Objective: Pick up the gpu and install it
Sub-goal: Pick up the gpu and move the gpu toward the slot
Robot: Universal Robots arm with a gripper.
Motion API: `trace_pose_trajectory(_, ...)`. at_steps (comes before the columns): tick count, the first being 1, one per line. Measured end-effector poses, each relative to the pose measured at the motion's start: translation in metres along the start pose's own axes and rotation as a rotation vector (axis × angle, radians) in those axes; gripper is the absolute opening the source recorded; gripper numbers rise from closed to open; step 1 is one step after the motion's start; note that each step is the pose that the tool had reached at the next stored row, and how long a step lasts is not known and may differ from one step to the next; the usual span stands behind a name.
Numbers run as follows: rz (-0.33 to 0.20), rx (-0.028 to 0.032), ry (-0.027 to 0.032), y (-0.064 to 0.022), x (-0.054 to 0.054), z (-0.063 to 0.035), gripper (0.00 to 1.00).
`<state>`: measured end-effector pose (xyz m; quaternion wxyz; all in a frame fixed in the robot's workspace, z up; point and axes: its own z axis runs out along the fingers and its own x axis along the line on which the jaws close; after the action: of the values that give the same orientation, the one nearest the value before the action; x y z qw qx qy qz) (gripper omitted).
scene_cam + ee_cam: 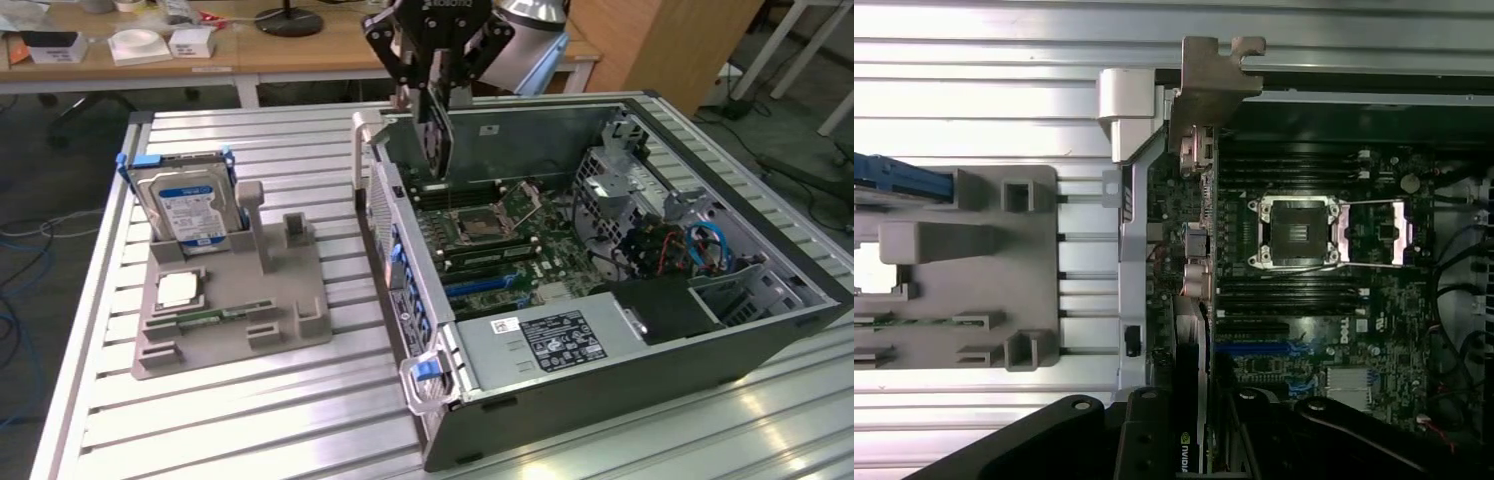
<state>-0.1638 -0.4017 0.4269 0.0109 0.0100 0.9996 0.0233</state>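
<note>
Tool [441,98] pinches the gpu [437,145] upright over the open case [747,335]; its lower edge is indistinct.

Ext oblique, wrist top-down; share mobo [534,250].

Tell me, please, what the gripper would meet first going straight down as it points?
Probably the green motherboard inside the open grey computer case, touched first by the thin black gpu the gripper holds.

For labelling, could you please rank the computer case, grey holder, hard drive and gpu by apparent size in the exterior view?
1. computer case
2. grey holder
3. hard drive
4. gpu, seen nearly edge-on
</note>
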Motion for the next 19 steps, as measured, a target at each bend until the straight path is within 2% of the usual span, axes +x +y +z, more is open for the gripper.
trace_pose_trajectory(19, 0.010, 0.0002, -0.0005, 0.0010, -0.049, 0.0011, 0.26)
